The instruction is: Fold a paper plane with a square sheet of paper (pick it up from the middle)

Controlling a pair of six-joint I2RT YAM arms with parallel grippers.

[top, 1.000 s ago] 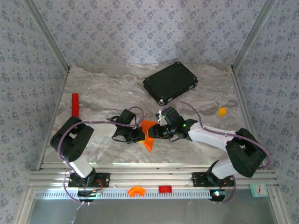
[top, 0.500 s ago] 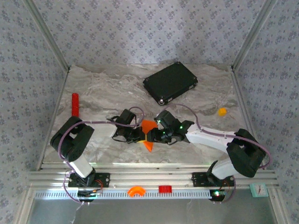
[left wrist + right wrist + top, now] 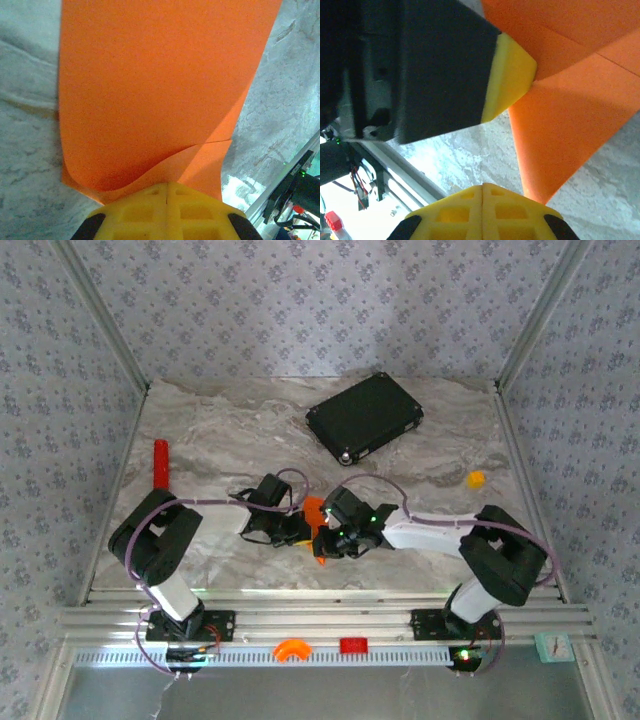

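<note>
The square sheet of paper (image 3: 314, 508) is bright orange and partly folded, with creases and a narrow point toward the table's near edge. It lies low over the marble between my two grippers. My left gripper (image 3: 300, 532) is shut on one edge of it; in the left wrist view the paper (image 3: 155, 85) fans out from the closed yellow jaws of the left gripper (image 3: 167, 186). My right gripper (image 3: 483, 189) is shut, seam closed, and the paper (image 3: 570, 115) runs its point under the right finger. I cannot tell if it is pinched. The left fingertip (image 3: 507, 75) shows clamped on the fold.
A black flat case (image 3: 365, 418) lies at the back right of centre. A red cylinder (image 3: 160, 462) stands at the left edge, and a small orange-yellow lump (image 3: 476, 479) sits at the right. The aluminium rail (image 3: 320, 615) runs along the near edge.
My right gripper has moved left and toward the near edge, closing in on the paper's lower point, and its jaws have shut. The left gripper has held still, shut on the paper.
</note>
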